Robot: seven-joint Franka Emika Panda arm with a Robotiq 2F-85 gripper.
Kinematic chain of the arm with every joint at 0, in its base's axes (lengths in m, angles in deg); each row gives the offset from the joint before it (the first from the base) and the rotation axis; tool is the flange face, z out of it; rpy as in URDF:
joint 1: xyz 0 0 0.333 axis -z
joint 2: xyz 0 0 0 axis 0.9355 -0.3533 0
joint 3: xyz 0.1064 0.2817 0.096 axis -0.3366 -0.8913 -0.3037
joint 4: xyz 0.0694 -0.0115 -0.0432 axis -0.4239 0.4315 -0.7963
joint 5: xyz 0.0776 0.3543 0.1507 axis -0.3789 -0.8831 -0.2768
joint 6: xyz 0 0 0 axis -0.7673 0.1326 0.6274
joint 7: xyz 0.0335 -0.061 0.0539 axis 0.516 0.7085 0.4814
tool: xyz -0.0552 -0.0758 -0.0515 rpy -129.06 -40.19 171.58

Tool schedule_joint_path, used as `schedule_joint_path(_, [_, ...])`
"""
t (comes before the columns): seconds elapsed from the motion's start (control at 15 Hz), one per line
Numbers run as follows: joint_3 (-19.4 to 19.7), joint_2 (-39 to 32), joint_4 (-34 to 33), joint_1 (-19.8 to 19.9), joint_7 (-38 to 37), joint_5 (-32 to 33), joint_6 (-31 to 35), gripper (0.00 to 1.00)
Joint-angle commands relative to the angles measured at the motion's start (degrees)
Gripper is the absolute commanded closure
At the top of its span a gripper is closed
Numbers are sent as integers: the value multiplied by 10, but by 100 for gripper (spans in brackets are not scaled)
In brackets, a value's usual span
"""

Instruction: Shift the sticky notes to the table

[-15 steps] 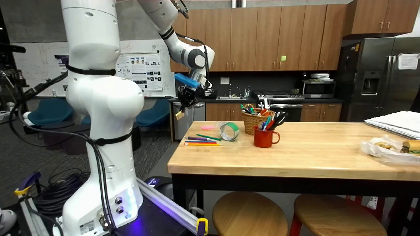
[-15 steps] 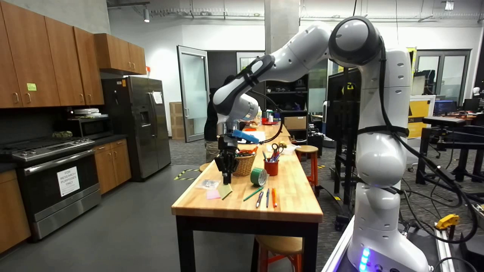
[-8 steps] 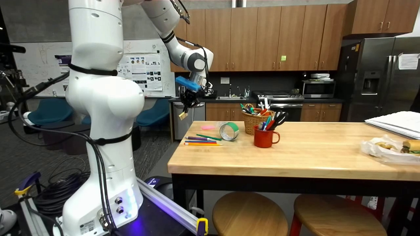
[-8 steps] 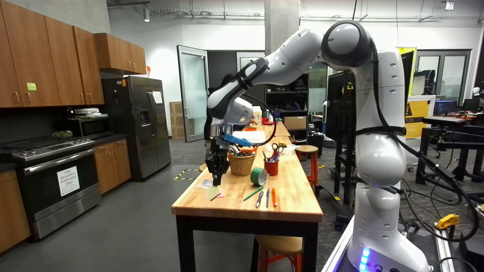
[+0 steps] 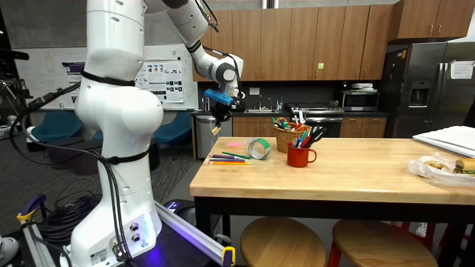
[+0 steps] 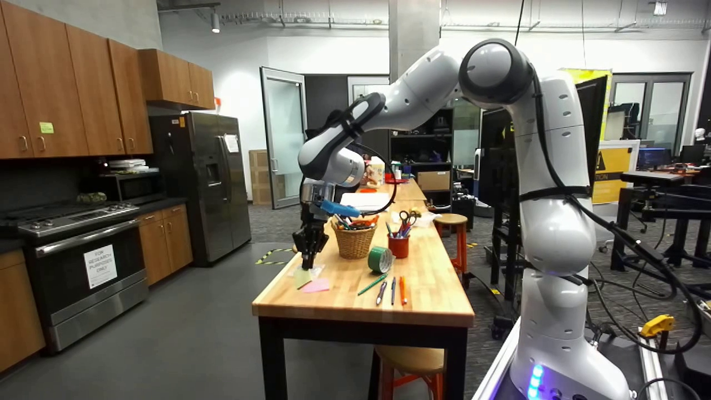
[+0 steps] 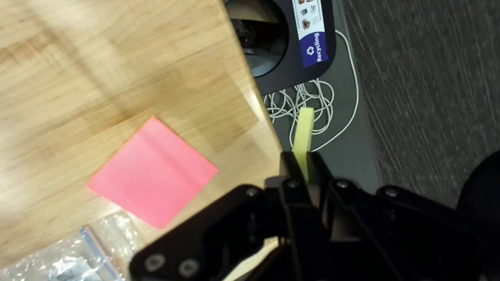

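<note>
Wrist view: Black robot fingers (image 7: 288, 162) pinch a pad of yellow sticky notes (image 7: 304, 134) between their tips, closed down to the pad's own thickness. From this angle the pad appears beyond the edge of the light-wood bench (image 7: 187, 50), set against a tangle of white cable (image 7: 299, 102), near a recycling bin (image 7: 285, 80). A pink paper square (image 7: 152, 173) lies flat on the bench, just beside a clear plastic bag (image 7: 70, 257). In both exterior views the pad hangs tilted from the fingers; in an exterior view it shows apart from the bench top, before a steel-fronted appliance (image 5: 207, 144). There, pens and pencils (image 5: 226, 163) lie near a roll of green tape (image 5: 266, 148) standing on edge. Close by, a full wicker basket (image 5: 284, 141) stands beside a red mug (image 5: 297, 157) holding scissors (image 5: 317, 134); well apart, a sandwich (image 5: 465, 165) rests on white paper (image 5: 425, 168).
</note>
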Motion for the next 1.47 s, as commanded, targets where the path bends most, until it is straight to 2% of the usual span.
schedule_joint_path(0.0, [5, -25, -27, 8, -12, 39, 17, 98])
schedule_joint_path(0.6, [17, -64, -66, 29, -33, 81, 20, 98])
schedule_joint_path(1.13, [27, -72, -63, 39, -56, 87, 4, 98])
schedule_joint_path(1.2, [28, -72, -62, 40, -59, 89, 2, 65])
schedule_joint_path(1.27, [29, -72, -61, 41, -63, 89, 2, 64])
schedule_joint_path(1.4, [32, -71, -58, 41, -67, 91, 6, 54])
